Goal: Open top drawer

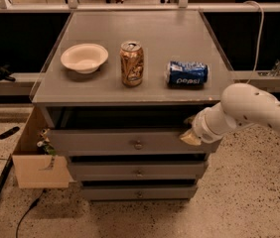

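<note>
The top drawer (pixel 105 143) is the widest grey front under the cabinet top, with a small round metal knob (pixel 138 145) at its centre. It stands slightly out, with a dark gap above its upper edge. My gripper (pixel 190 133), on a white arm coming in from the right, is at the right end of the drawer front, against its upper edge. It is well to the right of the knob.
On the grey cabinet top (pixel 150 43) are a white bowl (pixel 84 58), an upright brown can (pixel 131 63) and a blue Pepsi can (pixel 187 74) lying on its side. Two narrower drawers (pixel 138 171) sit below. A cardboard box (pixel 33 157) stands on the floor at the cabinet's left side.
</note>
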`<state>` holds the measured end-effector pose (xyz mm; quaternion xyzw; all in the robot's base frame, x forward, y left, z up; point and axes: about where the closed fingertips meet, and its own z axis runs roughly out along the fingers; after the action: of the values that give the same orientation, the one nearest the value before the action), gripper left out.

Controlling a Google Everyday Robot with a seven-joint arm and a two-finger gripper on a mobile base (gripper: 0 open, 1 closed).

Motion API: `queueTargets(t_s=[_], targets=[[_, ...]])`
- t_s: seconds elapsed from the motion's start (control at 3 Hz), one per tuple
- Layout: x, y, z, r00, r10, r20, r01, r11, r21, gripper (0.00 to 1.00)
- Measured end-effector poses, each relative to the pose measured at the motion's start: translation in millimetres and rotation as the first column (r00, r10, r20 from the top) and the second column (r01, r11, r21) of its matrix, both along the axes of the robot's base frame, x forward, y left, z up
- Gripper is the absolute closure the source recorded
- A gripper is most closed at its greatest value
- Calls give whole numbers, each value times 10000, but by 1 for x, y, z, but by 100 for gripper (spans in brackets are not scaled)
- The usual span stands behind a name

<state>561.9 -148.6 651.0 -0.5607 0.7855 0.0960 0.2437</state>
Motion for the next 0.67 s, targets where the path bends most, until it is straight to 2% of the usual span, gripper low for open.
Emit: queueTargets(t_s=[0.33,0.67], targets=[[3,0,2,10000,1,0,-1,10000,0,81],[3,0,2,10000,1,0,-1,10000,0,85]])
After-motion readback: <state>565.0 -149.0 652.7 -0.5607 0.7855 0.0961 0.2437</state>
